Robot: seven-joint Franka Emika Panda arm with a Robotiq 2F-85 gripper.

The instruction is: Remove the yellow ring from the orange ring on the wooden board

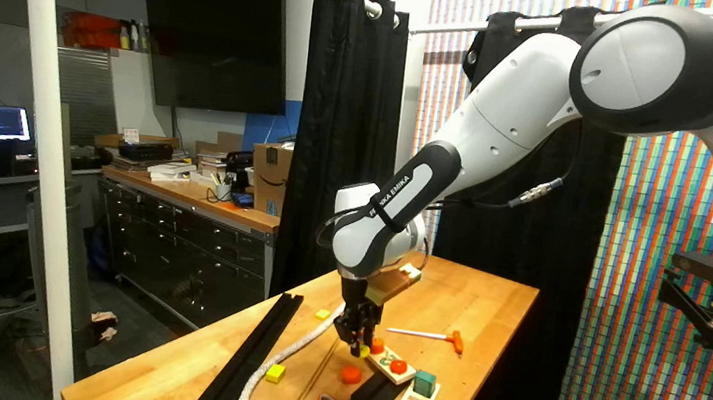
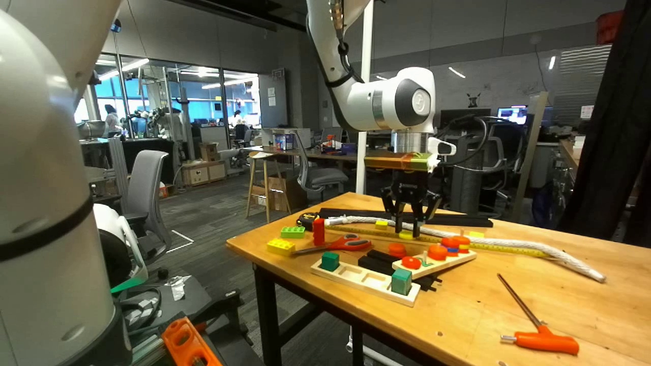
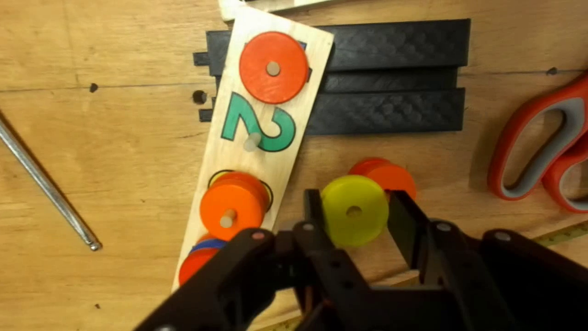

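In an exterior view: gripper (image 2: 408,234) low over the wooden board (image 2: 483,315), yellow ring (image 2: 406,236) in its grasp, just beyond a loose orange ring (image 2: 397,249). In an exterior view: visible gap, yellow ring (image 1: 364,352) to orange ring (image 1: 350,375). Wrist view: jaws part-closed to the yellow ring's width, touching both sides. Removal looks done; setting down and letting go left, I judge. Contact with the wooden board: cannot tell.

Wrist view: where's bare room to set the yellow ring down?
Bare wood shows between pegboard and metal rod, and a smaller patch between loose orange ring and scissors. Crowded where the pegboard overlaps the black strip and around the pincer.
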